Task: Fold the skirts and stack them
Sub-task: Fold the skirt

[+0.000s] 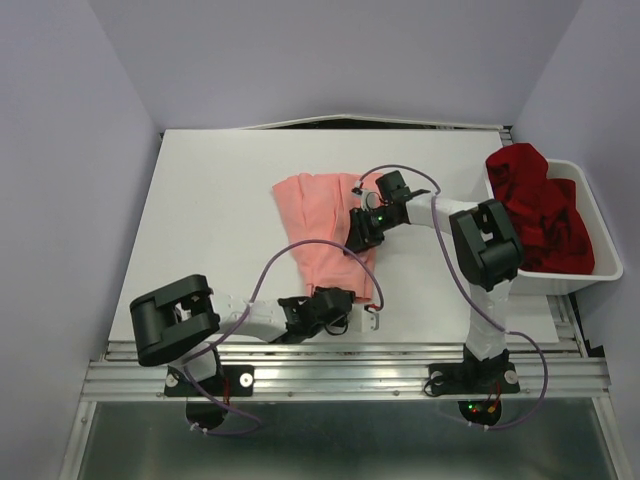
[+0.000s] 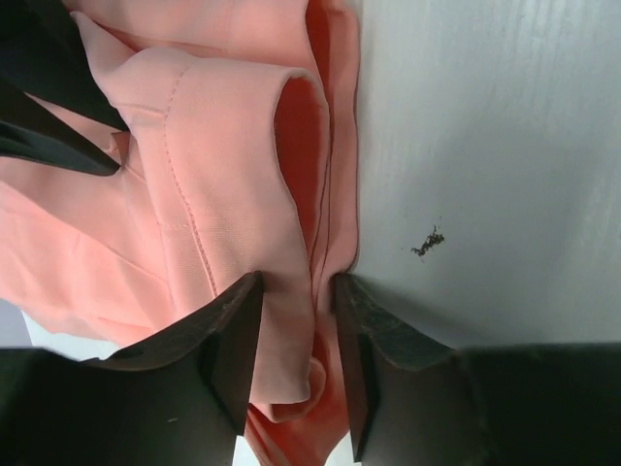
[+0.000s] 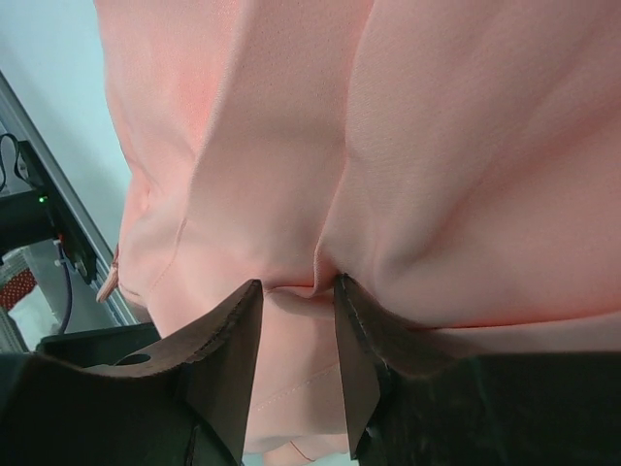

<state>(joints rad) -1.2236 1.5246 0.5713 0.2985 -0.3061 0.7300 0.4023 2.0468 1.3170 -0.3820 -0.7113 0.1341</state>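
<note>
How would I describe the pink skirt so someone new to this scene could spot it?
On the white table, near the middle, lies the salmon-pink skirt, pinched by the right gripper, with the left gripper closing on it. Unlike the deep red skirt heaped in the white bin at the right, it is pale and spread on the tabletop.

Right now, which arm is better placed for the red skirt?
Probably right: red skirt lies in the bin on its side; left end effector is farther, closing on the pink skirt.

White table [image 1: 220,230], salmon-pink skirt [image 1: 320,215] spread at its middle, white bin [image 1: 600,270] at right edge
</note>
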